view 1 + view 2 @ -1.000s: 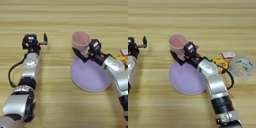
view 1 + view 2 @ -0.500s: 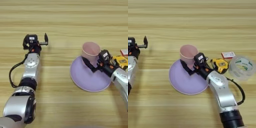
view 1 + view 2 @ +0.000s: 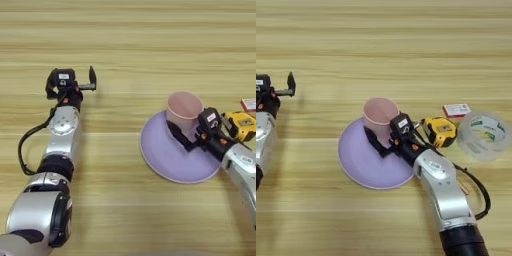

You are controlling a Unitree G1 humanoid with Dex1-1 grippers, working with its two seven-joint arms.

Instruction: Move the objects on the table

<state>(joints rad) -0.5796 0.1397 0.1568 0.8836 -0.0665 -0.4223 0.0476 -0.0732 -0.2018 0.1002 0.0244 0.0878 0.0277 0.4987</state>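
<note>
Right end effector (image 3: 387,141) clasped around the upright pink cup (image 3: 381,116) on the lilac plate (image 3: 358,162).

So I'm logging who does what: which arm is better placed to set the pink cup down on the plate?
The right. Its hand is at the pink cup over the lilac plate. The left hand sits apart on the table, well to the left.

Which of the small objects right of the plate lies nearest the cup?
The yellow-and-black tape measure, just right of the pink cup; the red box and tape roll lie farther right.
</note>
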